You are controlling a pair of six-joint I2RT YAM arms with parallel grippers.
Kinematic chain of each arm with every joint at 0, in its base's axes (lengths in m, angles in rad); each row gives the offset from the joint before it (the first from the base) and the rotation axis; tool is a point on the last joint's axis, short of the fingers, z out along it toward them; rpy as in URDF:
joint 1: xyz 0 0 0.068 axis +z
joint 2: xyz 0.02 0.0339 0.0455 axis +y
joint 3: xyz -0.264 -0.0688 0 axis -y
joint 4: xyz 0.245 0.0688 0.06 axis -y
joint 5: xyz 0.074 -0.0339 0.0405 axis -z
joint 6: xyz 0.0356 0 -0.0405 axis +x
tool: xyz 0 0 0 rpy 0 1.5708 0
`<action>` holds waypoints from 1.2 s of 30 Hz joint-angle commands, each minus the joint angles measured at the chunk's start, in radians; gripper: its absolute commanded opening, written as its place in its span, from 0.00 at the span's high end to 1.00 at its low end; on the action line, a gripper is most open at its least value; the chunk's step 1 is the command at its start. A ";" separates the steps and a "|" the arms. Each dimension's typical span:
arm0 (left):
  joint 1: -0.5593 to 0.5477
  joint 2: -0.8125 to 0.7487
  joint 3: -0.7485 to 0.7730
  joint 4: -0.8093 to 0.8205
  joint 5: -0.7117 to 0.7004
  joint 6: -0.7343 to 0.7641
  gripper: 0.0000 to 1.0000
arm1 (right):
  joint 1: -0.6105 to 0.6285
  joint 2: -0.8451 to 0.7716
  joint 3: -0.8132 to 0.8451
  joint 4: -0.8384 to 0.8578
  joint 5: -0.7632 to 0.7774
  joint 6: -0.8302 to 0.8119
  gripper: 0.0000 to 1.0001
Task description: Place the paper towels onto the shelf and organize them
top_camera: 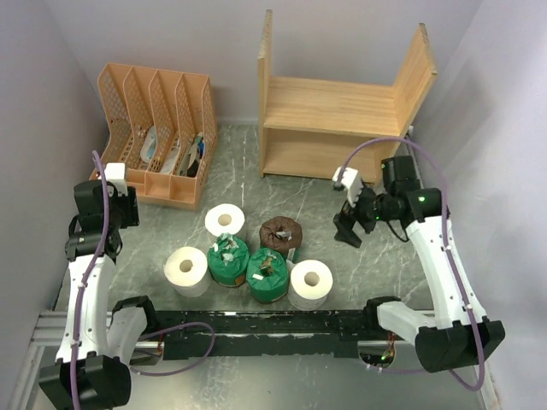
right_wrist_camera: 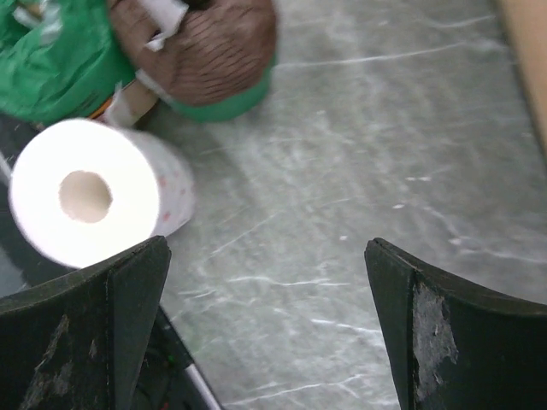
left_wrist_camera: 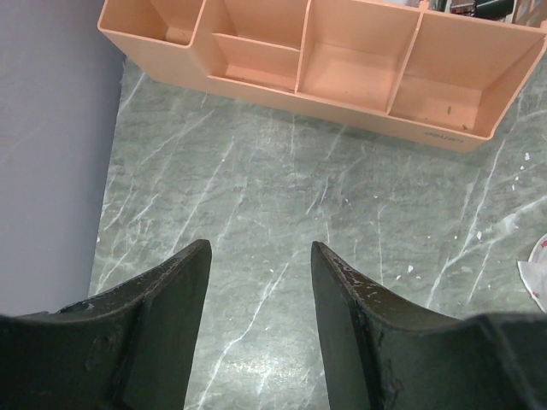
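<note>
Our left gripper (left_wrist_camera: 260,248) has its two dark fingers (left_wrist_camera: 162,316) parted by a moderate gap, and between them we see only the grey-green marbled table top (left_wrist_camera: 282,188). It holds nothing. Ahead of it, well apart from the fingertips, lies the orange plastic slotted file organizer (left_wrist_camera: 342,77), which sits by the left wall.

Our right gripper (right_wrist_camera: 267,248) is spread wide, with its fingers at the two sides of its wrist view. Only bare table shows between them, so it grips nothing either. Just beyond its left-hand finger stands the right white roll (right_wrist_camera: 85,192), a plain white paper cylinder with a hollow core. The roll and finger do not touch. Past that roll are the brown-ended green roll (right_wrist_camera: 209,47) and, beside it, the right green roll (right_wrist_camera: 51,60) in crinkled green wrap.

From above, we see all six paper towels standing on end on the table, in a tight cluster near the middle, just ahead of our bases. The far white roll (top_camera: 225,220) and the brown-ended green roll form the back row. The left white roll (top_camera: 186,269), the left green roll (top_camera: 228,259), the right green roll and the right white roll form the front row.

The right gripper hangs to the right of this cluster, between it and the light wooden open shelf (top_camera: 342,115). The shelf stands at the far side, right of centre, well apart from every roll.
</note>
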 commanded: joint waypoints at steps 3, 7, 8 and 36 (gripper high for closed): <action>0.011 -0.021 -0.003 0.008 0.019 0.001 0.38 | 0.277 0.018 -0.049 -0.026 0.086 0.107 0.00; 0.012 -0.005 0.000 0.006 0.010 -0.003 0.38 | 0.403 0.066 -0.055 0.005 0.178 0.141 0.01; 0.012 -0.002 0.000 0.007 0.008 -0.004 0.38 | 0.439 0.080 -0.050 0.010 0.180 0.148 0.01; 0.029 -0.014 -0.002 0.009 0.011 -0.001 0.39 | 0.645 0.113 -0.285 0.183 0.387 0.205 0.03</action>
